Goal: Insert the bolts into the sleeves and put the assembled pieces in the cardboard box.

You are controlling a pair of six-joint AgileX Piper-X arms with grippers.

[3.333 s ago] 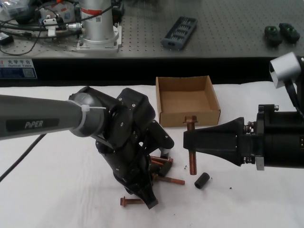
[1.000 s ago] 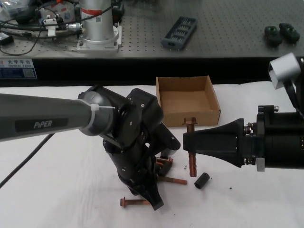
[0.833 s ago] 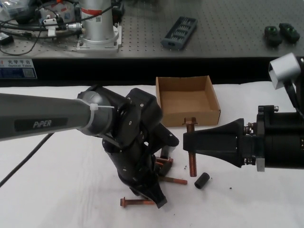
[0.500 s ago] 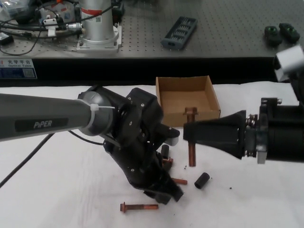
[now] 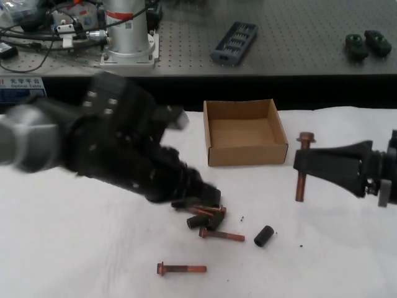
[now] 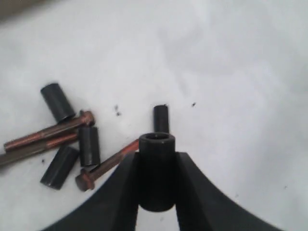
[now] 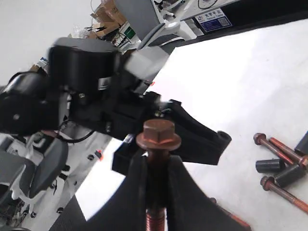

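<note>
As I judge it, the step in hand is to bring one sleeve and one bolt together in the air. For this the left arm should turn its sleeve (image 6: 157,144) so that the open bore faces the tip of the bolt. It should also lift away from the heap of loose bolts (image 5: 220,234) and loose sleeves (image 5: 197,221) on the white cloth (image 5: 93,248), so that nothing there is knocked. The cardboard box (image 5: 248,154) stands behind this heap, between the two arms. The right arm should keep its bolt (image 5: 301,180) upright and approach slowly. The two axes must lie in one line before any push, because a small tilt can jam the thread at the edge of the bore.

The left gripper (image 6: 157,166) is closed on the sleeve: both fingers press on its sides, and the open end stands out past the fingertips. The right gripper (image 7: 156,168) pinches the bolt just under its hex head, with the fingers tight on the shank. In the high view the lower part of the shank hangs free below the fingers, near the right side of the box.
</note>
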